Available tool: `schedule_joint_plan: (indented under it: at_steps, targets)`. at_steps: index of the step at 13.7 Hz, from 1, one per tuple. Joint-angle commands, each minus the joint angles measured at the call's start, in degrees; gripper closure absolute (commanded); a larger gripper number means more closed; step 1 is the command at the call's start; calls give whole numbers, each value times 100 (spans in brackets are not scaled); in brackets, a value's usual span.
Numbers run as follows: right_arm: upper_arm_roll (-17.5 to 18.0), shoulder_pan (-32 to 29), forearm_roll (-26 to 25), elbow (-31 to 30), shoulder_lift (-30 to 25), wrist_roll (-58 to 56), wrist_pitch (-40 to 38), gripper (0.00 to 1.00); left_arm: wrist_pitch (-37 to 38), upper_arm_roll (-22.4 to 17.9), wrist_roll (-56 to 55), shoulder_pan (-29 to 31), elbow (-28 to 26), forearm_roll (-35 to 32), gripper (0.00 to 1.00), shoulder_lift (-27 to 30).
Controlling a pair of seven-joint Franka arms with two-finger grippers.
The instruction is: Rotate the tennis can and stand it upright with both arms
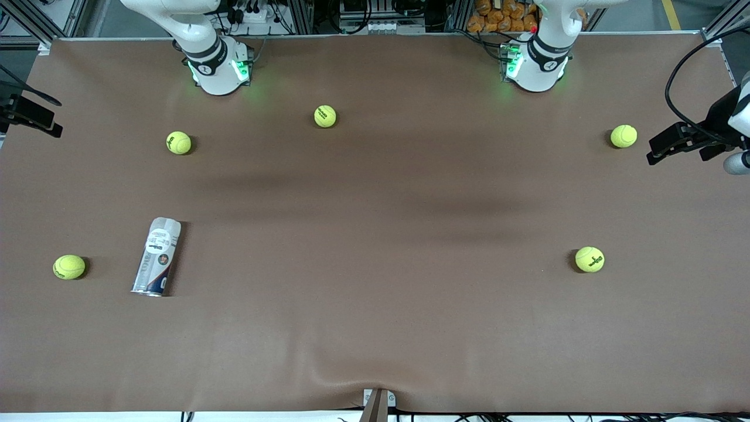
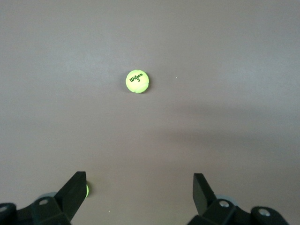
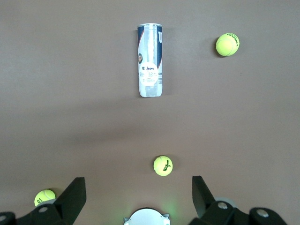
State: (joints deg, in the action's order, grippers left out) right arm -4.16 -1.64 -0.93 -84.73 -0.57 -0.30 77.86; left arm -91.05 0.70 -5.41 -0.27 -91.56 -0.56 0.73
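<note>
The tennis can (image 1: 157,256) lies on its side on the brown table toward the right arm's end, its metallic rim end nearer the front camera. It is a clear tube with a white and navy label. It also shows in the right wrist view (image 3: 150,60). My right gripper (image 1: 57,117) is open and empty, high in the air at that end of the table; its open jaws (image 3: 139,185) frame a tennis ball and the arm's own base. My left gripper (image 1: 650,149) is open and empty, high over the left arm's end; in its wrist view (image 2: 139,183) there are two tennis balls on the table.
Several yellow-green tennis balls lie scattered: one (image 1: 69,266) beside the can, one (image 1: 178,142) and one (image 1: 324,115) near the right arm's base (image 1: 218,67), two (image 1: 623,136) (image 1: 589,259) toward the left arm's end. The left arm's base (image 1: 536,64) stands at the table's back edge.
</note>
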Motion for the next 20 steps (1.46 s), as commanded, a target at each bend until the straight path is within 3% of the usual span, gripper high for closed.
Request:
schedule_joint_plan:
  at_steps: [1,20]
  targets:
    - [30,-12,-91,-105,-75,83,45,0,96,62,163,63,51,-32,0,15]
    - [21,-38,-83,-351,22,57,36,0,87,62,163,80,86,-23,0,-11]
